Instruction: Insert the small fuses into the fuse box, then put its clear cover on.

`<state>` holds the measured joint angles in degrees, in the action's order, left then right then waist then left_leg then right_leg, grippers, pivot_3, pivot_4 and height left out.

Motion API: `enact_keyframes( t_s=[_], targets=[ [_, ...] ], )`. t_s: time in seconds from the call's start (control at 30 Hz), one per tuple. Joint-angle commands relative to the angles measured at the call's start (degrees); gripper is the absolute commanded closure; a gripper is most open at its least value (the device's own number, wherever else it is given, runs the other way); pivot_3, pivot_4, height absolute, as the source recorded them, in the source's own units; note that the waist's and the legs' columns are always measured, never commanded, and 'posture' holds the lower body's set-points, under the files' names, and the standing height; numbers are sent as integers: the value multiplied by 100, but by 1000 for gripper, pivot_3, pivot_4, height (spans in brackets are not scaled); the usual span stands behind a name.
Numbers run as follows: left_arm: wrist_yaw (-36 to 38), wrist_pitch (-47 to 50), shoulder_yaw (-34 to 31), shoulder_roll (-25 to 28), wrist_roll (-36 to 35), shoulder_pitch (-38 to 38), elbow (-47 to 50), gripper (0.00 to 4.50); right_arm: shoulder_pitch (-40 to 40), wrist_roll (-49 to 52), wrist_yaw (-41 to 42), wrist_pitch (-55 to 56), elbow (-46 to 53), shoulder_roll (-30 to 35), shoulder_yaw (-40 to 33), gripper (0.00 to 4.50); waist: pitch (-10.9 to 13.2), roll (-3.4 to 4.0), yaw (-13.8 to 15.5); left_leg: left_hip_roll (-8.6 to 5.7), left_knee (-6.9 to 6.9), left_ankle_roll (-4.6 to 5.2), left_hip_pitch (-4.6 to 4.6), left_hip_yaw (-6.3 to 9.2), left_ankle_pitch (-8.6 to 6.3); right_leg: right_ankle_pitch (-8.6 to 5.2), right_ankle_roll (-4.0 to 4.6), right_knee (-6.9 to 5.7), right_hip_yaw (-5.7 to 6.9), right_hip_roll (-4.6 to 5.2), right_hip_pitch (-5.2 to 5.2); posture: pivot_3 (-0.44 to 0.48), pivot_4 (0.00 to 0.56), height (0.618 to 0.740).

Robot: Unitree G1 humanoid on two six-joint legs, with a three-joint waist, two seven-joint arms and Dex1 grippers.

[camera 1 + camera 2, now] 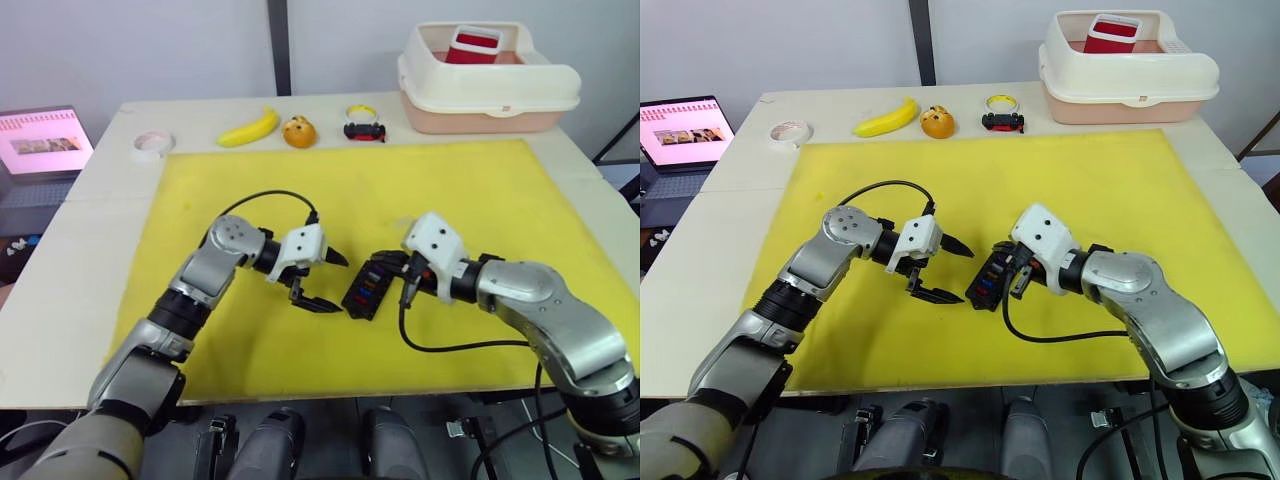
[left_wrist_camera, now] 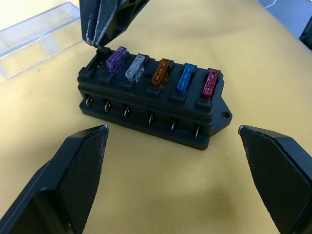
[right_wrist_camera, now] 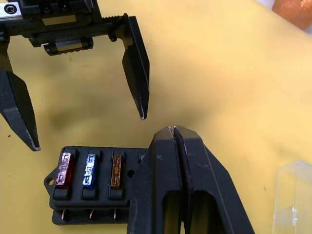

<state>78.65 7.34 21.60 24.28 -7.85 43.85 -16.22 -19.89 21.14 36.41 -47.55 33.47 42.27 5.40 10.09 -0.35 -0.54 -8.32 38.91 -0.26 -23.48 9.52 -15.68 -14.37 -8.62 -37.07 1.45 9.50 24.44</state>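
Right hand point(image 3: 174, 129) pinched closed over fuse box point(image 2: 151, 100); left hand point(image 1: 325, 281) wide open.

I see a matt black plastic fuse box point(image 2: 151, 109), translucent glossy fuses point(image 2: 159, 73), a clear smooth cover point(image 2: 36, 39), a matt yellow mat point(image 1: 480, 200).

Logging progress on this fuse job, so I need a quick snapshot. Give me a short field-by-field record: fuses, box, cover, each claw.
fuses: five seated in a row, purple, clear grey, amber, blue, red
box: black, on the yellow mat, one end slot beside the purple fuse empty
cover: clear, off, lying on the mat beside the box
left claw: open, empty, facing the box
right claw: shut, tips over the empty end slot
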Motion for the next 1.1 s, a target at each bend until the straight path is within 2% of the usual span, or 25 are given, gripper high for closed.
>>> enact_keyframes(
  t_s=[0.03, 1.1],
  targets=[
    [1, -28, -55, 12, 10, 84, 142, 0, 60, 89, 91, 51, 195, 66, -185, 4448, 0, 0, 4, 0, 0, 0, 0, 0, 0, 0, 0, 0, 0, 0, 0, 0, 150, 740],
    [-61, -18, -85, -37, 15, 89, 133, 0, -69, -344, 248, 431, -497, 32, 96, 4448, 0, 0, -3, 0, 0, 0, 0, 0, 0, 0, 0, 0, 0, 0, -1, 0, 150, 740]
  ],
)
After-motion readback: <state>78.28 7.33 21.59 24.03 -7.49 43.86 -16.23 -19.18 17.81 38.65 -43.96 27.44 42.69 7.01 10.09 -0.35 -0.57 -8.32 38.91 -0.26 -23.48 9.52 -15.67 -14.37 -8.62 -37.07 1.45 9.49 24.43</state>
